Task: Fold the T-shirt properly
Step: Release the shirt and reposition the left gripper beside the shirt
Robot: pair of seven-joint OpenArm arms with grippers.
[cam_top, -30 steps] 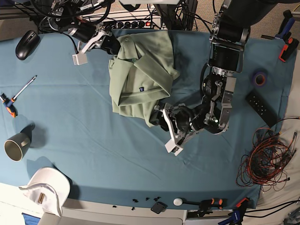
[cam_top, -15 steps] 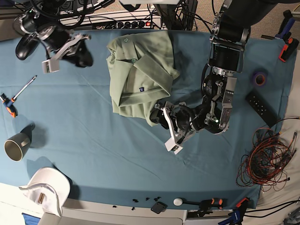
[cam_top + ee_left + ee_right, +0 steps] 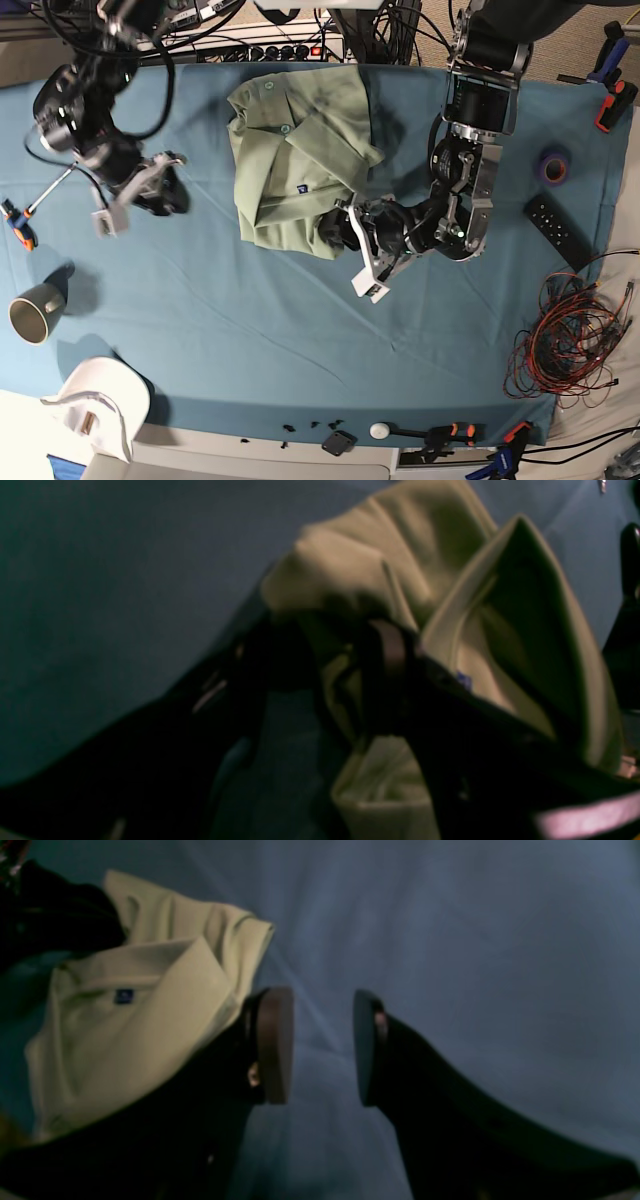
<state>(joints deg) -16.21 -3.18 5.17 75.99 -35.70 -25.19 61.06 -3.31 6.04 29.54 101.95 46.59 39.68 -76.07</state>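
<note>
Roughly folded, the shirt (image 3: pixel 298 160) lies on the blue cloth (image 3: pixel 250 330) toward the far middle of the table, collar and buttons at its far left corner and a small dark blue tag (image 3: pixel 300 187) showing on the upper layer. At its near right corner the left gripper (image 3: pixel 345 240) has its fingers around the hem; the left wrist view, dark and blurred, shows green fabric bunched between and around the dark fingers (image 3: pixel 395 680), which stand part open around the shirt edge, not pinched shut on it. The right gripper (image 3: pixel 135 195) hovers over bare cloth well to the left of the shirt, its jaws spread with nothing between them, as the right wrist view (image 3: pixel 320 1045) makes plain, with the shirt (image 3: pixel 135 1010) off to one side. A mouse (image 3: pixel 55 95) sits at the far left corner, a screwdriver (image 3: pixel 30 210) and a mug (image 3: pixel 35 310) near the left edge, a white cap (image 3: pixel 100 405) at the near left. On the right lie a remote (image 3: pixel 560 230), a roll of tape (image 3: pixel 552 166) and a tangle of red wires (image 3: pixel 565 345).
</note>
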